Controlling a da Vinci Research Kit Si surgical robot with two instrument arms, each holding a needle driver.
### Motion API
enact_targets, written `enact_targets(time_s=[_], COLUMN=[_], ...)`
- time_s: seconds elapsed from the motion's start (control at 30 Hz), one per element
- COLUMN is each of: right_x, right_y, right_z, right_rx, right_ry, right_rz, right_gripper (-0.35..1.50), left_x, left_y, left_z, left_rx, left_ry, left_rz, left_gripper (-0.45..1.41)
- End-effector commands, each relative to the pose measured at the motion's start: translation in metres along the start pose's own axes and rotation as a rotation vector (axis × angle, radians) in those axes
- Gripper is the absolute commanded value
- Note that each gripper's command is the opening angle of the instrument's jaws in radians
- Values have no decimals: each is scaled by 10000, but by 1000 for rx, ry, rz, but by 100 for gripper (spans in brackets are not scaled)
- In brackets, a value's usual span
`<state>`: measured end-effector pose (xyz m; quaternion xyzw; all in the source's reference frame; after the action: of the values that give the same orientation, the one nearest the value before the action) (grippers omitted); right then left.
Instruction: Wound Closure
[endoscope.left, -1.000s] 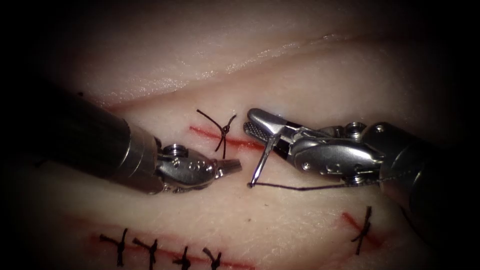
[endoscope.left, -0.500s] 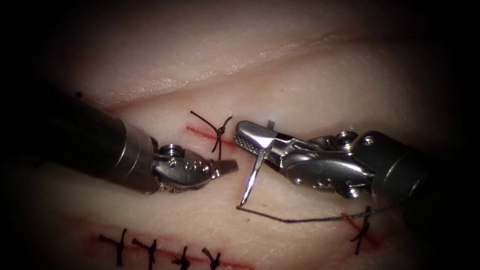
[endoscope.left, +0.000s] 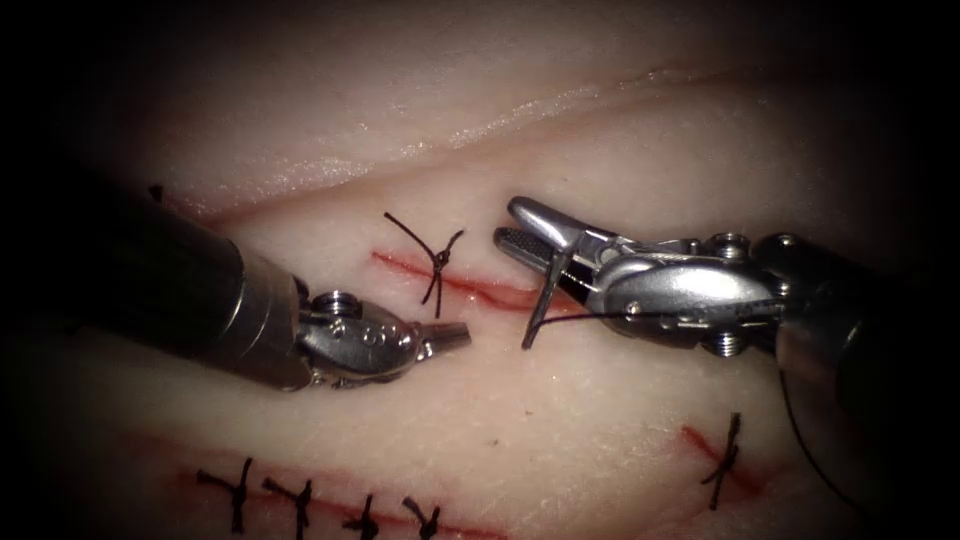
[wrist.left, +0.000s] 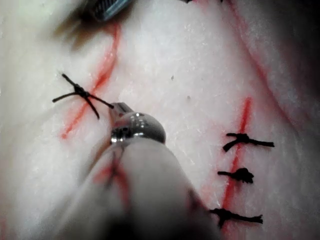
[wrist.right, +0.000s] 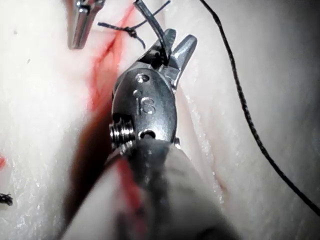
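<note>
Four finished stitches (endoscope.left: 300, 497) line the nearest cut on the tissue (endoscope.left: 560, 420), with a lone stitch (endoscope.left: 725, 450) across a short cut to their right.

Farther in, my left gripper (endoscope.left: 452, 336) sits narrowed to a close, holding nothing, just off the tissue below the open cut (endoscope.left: 480, 291), towards its left end.

My right gripper (endoscope.left: 508, 224) is clamped on the needle (endoscope.left: 541, 300) partway along its curve, deep between the jaws. The needle's threaded end hangs down over the cut's right end, free of the tissue as far as I can judge.

From that end the thread (endoscope.left: 600, 316) loops up, lies across the right tool's body and trails off to the right.

One tied stitch (endoscope.left: 438, 263) crosses the cut's left part, its cut ends standing up near both tools.

Beyond them the tissue rises in a pale fold (endoscope.left: 450, 140).

As I see it, the main risk is the thread: draped over the tool's joints, it could catch there and tug the needle askew in its grip.

The hanging end could also scrape the wound edge if I dip the wrist. Either tool could hook the tied stitch's loose ends.
</note>
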<state>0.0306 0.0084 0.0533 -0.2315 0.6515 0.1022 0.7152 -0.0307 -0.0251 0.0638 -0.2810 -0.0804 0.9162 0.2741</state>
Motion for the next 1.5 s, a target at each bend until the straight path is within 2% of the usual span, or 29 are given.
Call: enact_targets(time_s=[0.03,0.17,0.33,0.5,0.63,0.93,1.1,1.5], right_x=[-19,-35,-44,-27,-7,-7,-9,-36], right_y=[13,23,29,31,33,32,28,26], right_z=[2,6,10,11,12,16,20,48], right_rx=[-25,-46,-36,-6,-7,-10,26,193], right_ry=[-31,-72,-105,-40,-38,-37,-57,-183], right_rz=[127,257,287,2,-130,-184,-196,171], right_gripper=[-35,-35,-35,-35,-35,-35,-35,-35], left_x=[-6,-5,-5,-6,-6,-6,-5,-2], left_y=[5,7,8,8,8,8,8,7], left_z=[6,7,6,5,5,4,0,-2], left_rx=[0,1,2,1,0,-2,-7,-9], left_ry=[-3,-4,-4,-4,-6,-9,-13,-13], left_rz=[-2,-3,-3,-3,-2,-2,-3,-6], left_gripper=[-45,-43,-43,-43,-43,-45,-45,-43])
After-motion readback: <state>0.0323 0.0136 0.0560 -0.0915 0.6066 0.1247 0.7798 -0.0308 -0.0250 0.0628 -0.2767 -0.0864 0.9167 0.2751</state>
